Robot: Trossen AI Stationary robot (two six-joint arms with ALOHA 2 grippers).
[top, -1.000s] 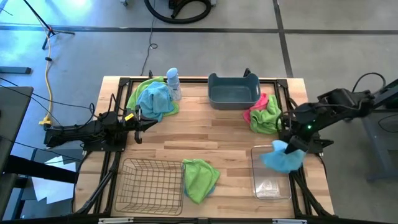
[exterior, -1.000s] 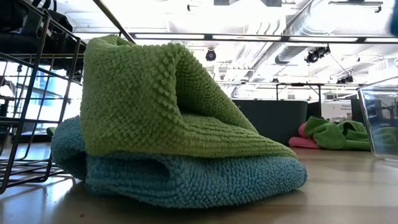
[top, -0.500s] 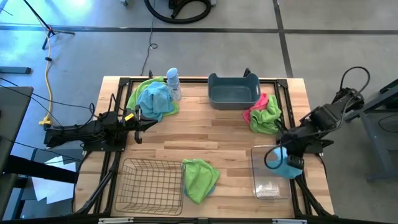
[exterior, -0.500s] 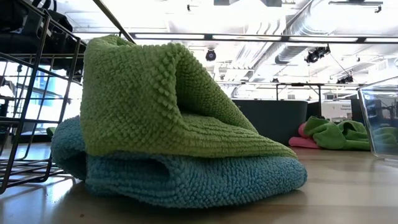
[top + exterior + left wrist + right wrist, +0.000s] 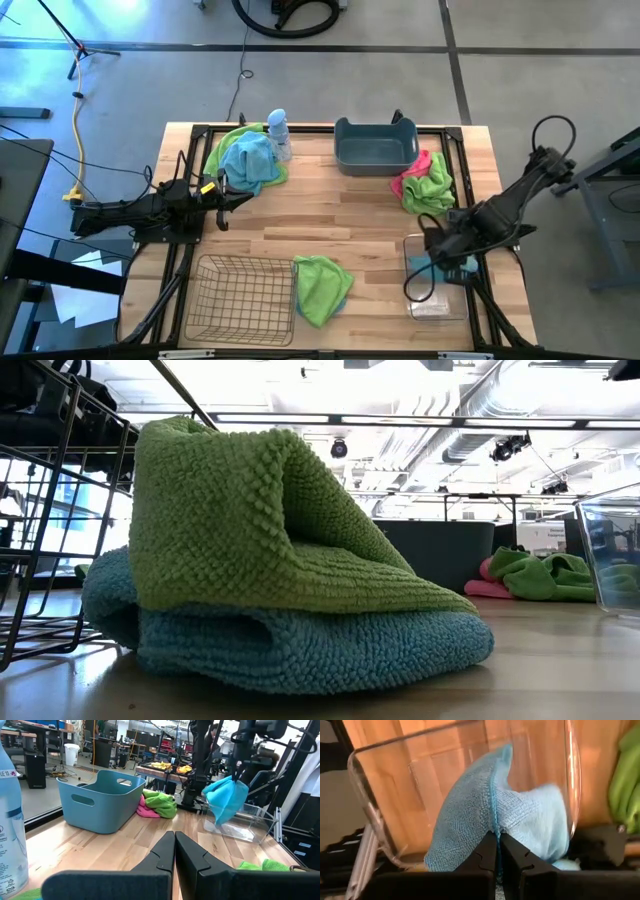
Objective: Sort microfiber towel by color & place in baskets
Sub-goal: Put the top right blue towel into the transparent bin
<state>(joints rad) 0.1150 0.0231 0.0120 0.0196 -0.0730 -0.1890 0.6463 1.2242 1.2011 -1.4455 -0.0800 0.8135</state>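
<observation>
A light blue towel (image 5: pixel 227 797) hangs from my right gripper (image 5: pixel 441 260), which is shut on it above the clear plastic bin (image 5: pixel 433 300) at the table's near right. The towel's lower end is at the bin's open top (image 5: pixel 470 785). The wire-mesh basket (image 5: pixel 240 295) stands near left and the blue-grey tub (image 5: pixel 375 145) at the far edge. A green towel (image 5: pixel 270 520) lies on a blue one (image 5: pixel 300 645) beside the wire basket. My left gripper (image 5: pixel 222 195) is shut, holds nothing and waits at the table's left. My right gripper pinches a raised fold of the blue towel (image 5: pixel 492 822) between its two fingers. It comes from above, slanting down toward the bin. The towel hangs below the fingers, slack and clear of the table.
A green and blue towel pile (image 5: pixel 245 160) lies far left beside a spray bottle (image 5: pixel 278 135). A pink and green pile (image 5: pixel 425 180) sits next to the tub. Bare wood (image 5: pixel 320 215) spans the table's middle.
My right gripper has lowered the blue towel over the clear bin and has tipped downward. The towel now hangs at the bin's opening. The gripper has stayed shut on it.
</observation>
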